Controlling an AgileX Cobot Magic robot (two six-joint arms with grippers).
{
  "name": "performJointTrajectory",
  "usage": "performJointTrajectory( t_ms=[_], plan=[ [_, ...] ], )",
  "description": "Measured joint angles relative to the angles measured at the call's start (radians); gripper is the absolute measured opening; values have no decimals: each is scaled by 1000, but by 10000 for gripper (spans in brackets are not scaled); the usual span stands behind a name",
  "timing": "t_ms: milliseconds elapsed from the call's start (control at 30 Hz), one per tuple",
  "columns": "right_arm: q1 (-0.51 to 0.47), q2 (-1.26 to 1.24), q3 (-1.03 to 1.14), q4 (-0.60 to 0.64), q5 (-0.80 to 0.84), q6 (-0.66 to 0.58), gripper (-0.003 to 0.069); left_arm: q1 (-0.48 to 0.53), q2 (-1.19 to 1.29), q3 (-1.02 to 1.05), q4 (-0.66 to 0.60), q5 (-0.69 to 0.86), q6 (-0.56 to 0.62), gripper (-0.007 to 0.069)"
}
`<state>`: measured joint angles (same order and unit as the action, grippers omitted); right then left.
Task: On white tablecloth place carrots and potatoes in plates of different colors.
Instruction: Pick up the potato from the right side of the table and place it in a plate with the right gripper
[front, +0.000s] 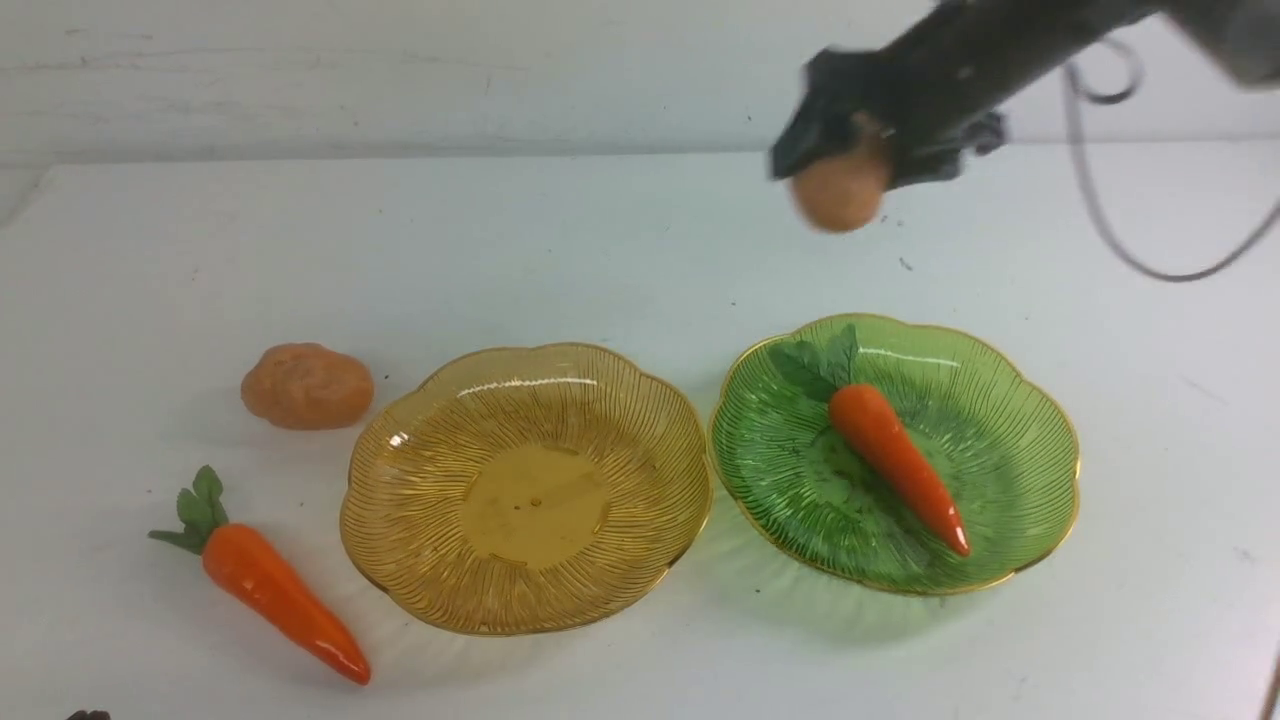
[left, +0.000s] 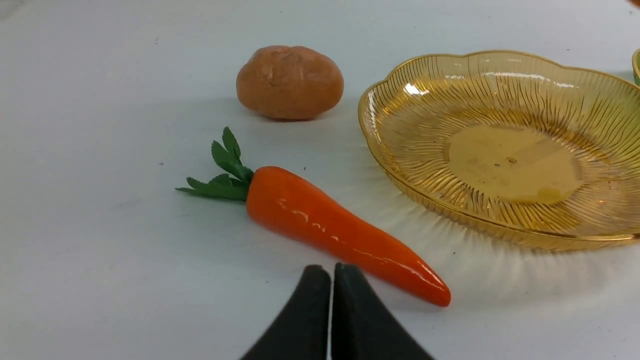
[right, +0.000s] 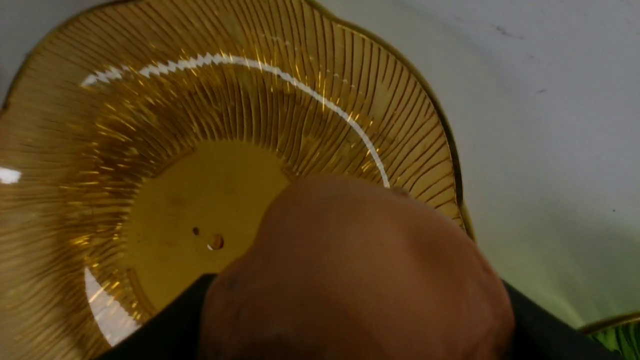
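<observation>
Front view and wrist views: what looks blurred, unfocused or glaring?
Front view: the right end effector and its potato are blurred. Right wrist view: the potato is out of focus; a glare arc crosses the amber plate. Left wrist view: sharp, highlights on the carrot.

One carrot (front: 897, 465) lies in the green plate (front: 1040, 440); another carrot (front: 280, 595) and a potato (front: 307, 386) rest on the white tablecloth (front: 600, 250) beside the amber plate (front: 400, 500); the right tool (front: 845, 160) grips the second potato (front: 842, 200).

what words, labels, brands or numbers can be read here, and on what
None. No writing on the amber plate, the green plate, the loose carrot, the plated carrot, the resting potato, the held potato or the white tablecloth; its dark specks are not characters.
</observation>
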<state>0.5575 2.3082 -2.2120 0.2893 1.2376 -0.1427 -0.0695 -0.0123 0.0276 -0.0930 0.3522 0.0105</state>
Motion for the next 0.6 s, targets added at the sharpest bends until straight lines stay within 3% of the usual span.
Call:
performJointTrajectory(
  t_ms=[233, 367, 467, 600],
  plan=[
    [68, 29, -28, -181, 13, 48, 657, 0, 0, 0, 0, 0, 0, -3],
    [66, 10, -97, -214, 15, 73, 650, 0, 0, 0, 0, 0, 0, -3],
    [66, -59, -98, -217, 18, 79, 519, 0, 0, 0, -23, -1, -10, -3],
    [65, -292, -27, -263, 18, 80, 139, 0, 0, 0, -111, -30, -49, -3]
  ],
)
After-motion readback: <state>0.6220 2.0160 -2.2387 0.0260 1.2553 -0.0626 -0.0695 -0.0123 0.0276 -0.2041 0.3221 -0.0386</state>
